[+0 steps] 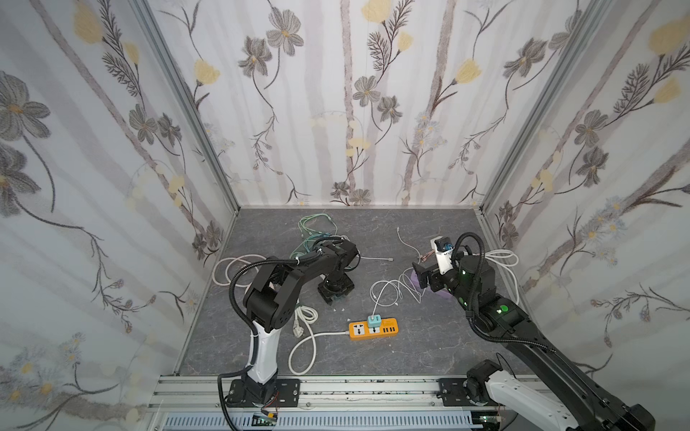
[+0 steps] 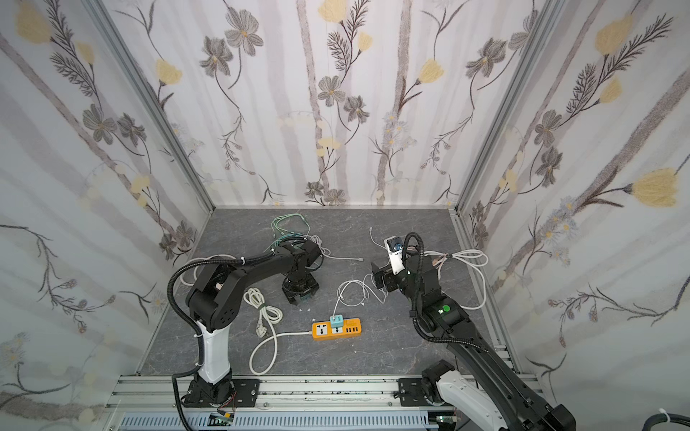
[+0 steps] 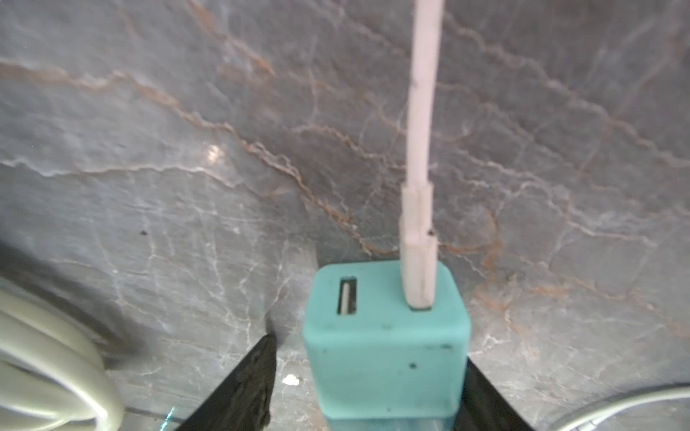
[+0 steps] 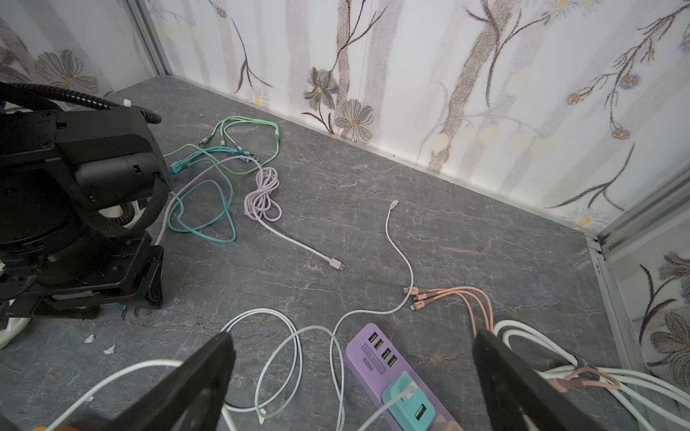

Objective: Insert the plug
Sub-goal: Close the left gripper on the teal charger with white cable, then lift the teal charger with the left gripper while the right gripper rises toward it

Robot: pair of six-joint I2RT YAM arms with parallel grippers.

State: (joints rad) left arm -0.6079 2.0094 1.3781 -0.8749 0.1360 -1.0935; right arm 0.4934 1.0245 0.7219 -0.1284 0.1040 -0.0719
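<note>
Left fingers (image 3: 254,380) straddling a teal USB charger (image 3: 384,336), mid-worktop.
1 finger stands clear, not yet clamped: centre, squeeze the flat sides evenly, mind its white cable (image 3: 422,149); right fingers (image 4: 201,373) wide.

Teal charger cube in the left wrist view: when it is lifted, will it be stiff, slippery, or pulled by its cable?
The teal charger cube looks rigid and smooth, so it probably will not deform but might slip between the fingers. The white cable plugged into it will likely drag and could twist it when lifted.
</note>
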